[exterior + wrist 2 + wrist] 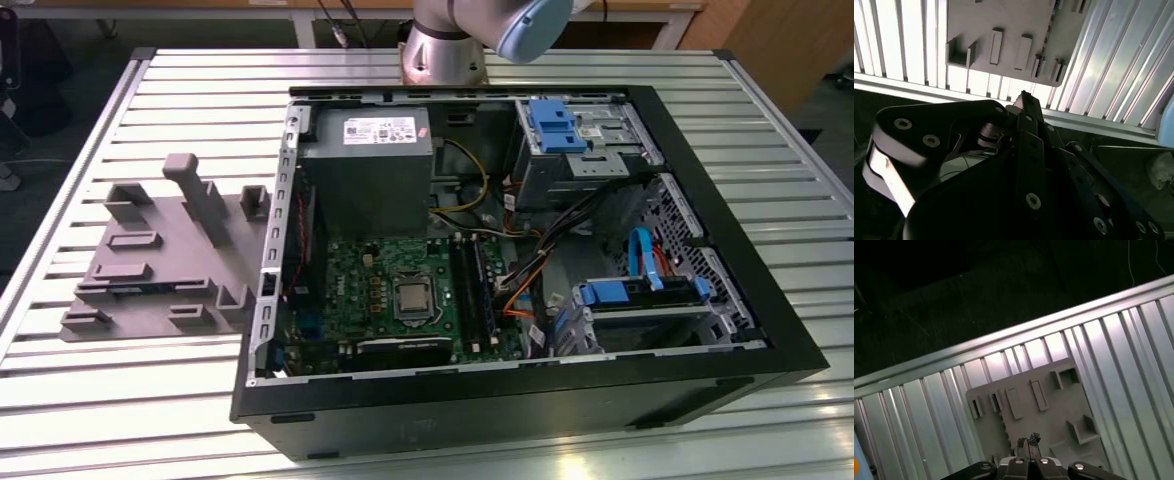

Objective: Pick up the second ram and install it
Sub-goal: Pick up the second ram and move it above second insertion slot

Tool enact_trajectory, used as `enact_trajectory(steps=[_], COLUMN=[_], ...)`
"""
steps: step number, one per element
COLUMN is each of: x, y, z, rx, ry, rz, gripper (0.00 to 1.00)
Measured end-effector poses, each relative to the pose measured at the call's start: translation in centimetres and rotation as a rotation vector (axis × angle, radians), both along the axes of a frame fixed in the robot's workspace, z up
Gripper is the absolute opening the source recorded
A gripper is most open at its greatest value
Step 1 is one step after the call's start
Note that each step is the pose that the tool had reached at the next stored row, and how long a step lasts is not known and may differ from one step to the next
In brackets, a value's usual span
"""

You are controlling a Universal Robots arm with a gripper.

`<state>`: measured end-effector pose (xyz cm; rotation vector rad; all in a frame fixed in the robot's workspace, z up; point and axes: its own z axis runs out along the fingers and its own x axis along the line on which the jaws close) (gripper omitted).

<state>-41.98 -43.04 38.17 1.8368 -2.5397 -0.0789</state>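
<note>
Black tool [1027, 441], tips narrow and empty, hangs over the grey plastic slotted holder block [174, 270] at the exterior view's left, presumably lining up on its slots.

Slatted alu table [147, 405] | on it: open PC case [507, 402], grey holder [160, 270] (apart)

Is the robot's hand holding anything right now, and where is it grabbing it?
Nothing is held. The gripper is shut with nothing between its tips, pointed at the grey holder block.
</note>
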Motion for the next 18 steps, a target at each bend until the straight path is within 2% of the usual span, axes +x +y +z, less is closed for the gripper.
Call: enact_trajectory(steps=[4,7,18], x=[0.0,0.0,0.0], y=[0.0,0.0,0.0], z=[-0.15,-0.18,-0.2], rx=[-0.0001,0.0,0.0], ry=[0.0001,0.0001,0.0001], rz=[0.066,0.094,0.102], gripper=[0.11,0.11,0.11])
